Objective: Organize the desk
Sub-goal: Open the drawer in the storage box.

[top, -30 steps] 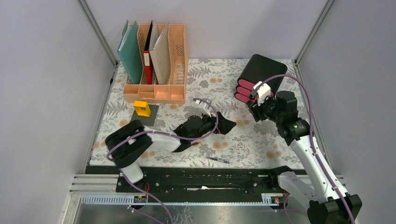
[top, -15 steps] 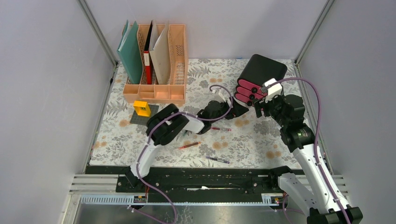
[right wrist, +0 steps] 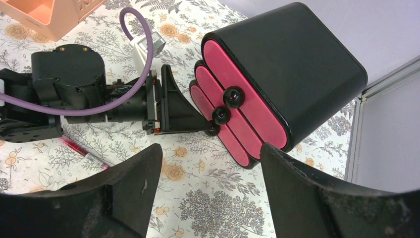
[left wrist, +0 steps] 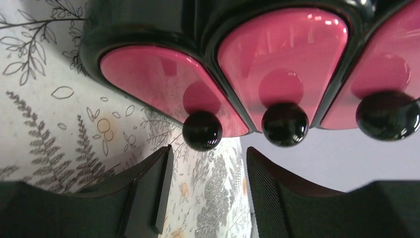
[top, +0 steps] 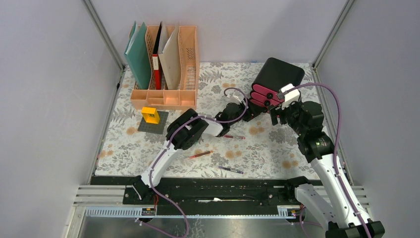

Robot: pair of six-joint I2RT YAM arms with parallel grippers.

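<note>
The desk (top: 270, 148) has a white cloth with a fern and flower print. At its back right stands a black drawer box (top: 275, 79) with three pink drawer fronts and black knobs. My left gripper (top: 253, 112) reaches across to the lowest drawer. In the left wrist view the left gripper (left wrist: 208, 166) is open, its fingers (left wrist: 151, 191) just short of the lowest knob (left wrist: 202, 130) and nothing between them. My right gripper (top: 280, 118) hovers open beside the box's front. In the right wrist view the right gripper (right wrist: 210, 171) holds nothing, with the box (right wrist: 297, 64) ahead.
A peach file rack (top: 168, 94) with folders stands at the back left. A yellow block (top: 150, 115) sits on a dark pad in front of it. Two red pens (top: 234, 137) (top: 200, 154) and a dark pen (top: 231, 170) lie on the cloth near the left arm.
My left arm has stretched from the desk's middle to the drawer box, and its jaws have narrowed. The right gripper has shifted slightly right and opened wider. The red pens have come into view.
</note>
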